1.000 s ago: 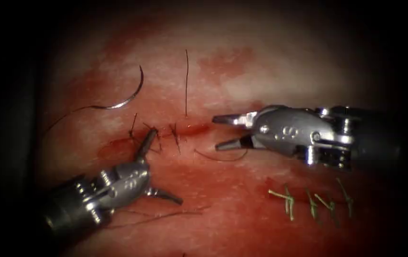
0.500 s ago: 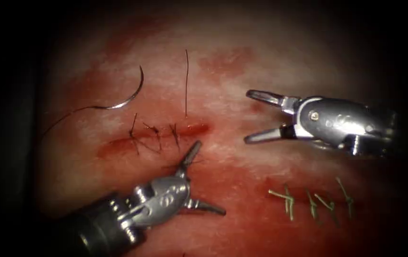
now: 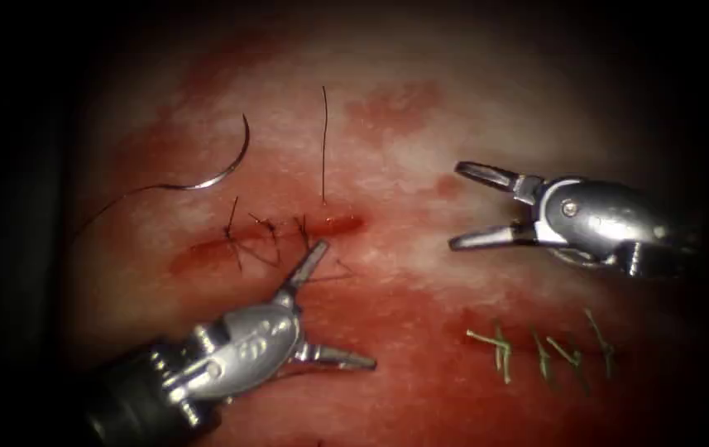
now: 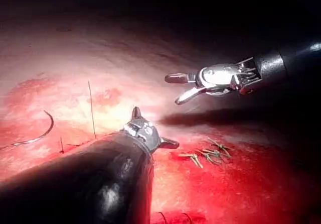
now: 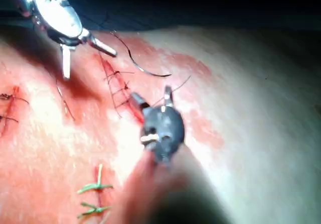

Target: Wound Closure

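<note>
Now both tools hang empty with jaws spread: the left tool (image 3: 344,302) just below the cut (image 3: 275,236), the right tool (image 3: 470,205) well off to its right. Free on the tissue (image 3: 420,132), the needle (image 3: 220,170) lies toward the upper left edge, seemingly not in it, its thread (image 3: 118,203) trailing left. Dark stitches (image 3: 270,232) cross the cut.

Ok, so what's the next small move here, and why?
Probably close the left tool on the loose dark thread just below the cut. It and the right tool have open jaws and hold nothing. The needle lies free on the tissue, up and left of the cut, not in it, thread trailing. The left tool is nearer the loose thread, and the cut's right end looks unstitched.
</note>
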`<action>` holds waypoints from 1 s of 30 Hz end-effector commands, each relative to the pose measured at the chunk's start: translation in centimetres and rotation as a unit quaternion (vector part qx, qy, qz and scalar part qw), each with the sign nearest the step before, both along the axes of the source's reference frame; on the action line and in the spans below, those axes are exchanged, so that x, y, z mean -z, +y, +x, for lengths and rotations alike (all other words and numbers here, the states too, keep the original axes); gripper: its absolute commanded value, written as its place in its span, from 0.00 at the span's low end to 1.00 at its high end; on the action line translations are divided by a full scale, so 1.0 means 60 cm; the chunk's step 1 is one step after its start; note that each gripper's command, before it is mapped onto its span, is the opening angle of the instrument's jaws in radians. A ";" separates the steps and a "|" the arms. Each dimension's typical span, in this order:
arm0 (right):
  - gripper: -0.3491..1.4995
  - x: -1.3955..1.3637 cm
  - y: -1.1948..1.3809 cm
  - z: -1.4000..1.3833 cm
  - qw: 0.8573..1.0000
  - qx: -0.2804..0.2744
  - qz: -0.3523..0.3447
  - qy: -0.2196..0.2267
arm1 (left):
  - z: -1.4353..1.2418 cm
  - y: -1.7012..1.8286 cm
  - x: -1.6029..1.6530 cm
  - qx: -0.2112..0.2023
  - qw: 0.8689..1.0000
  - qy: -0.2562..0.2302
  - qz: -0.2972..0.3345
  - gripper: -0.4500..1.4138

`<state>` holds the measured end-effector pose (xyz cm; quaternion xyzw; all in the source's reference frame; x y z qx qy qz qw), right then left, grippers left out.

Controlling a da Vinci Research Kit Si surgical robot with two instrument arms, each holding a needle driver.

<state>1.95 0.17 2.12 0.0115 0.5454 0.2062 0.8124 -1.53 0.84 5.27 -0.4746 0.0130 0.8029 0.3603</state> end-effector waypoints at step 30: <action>0.98 -0.0032 -0.0013 0.0043 1.000 0.007 -0.001 -0.012 | 0.0075 0.0030 -0.0005 0.001 0.997 -0.076 -0.028 0.00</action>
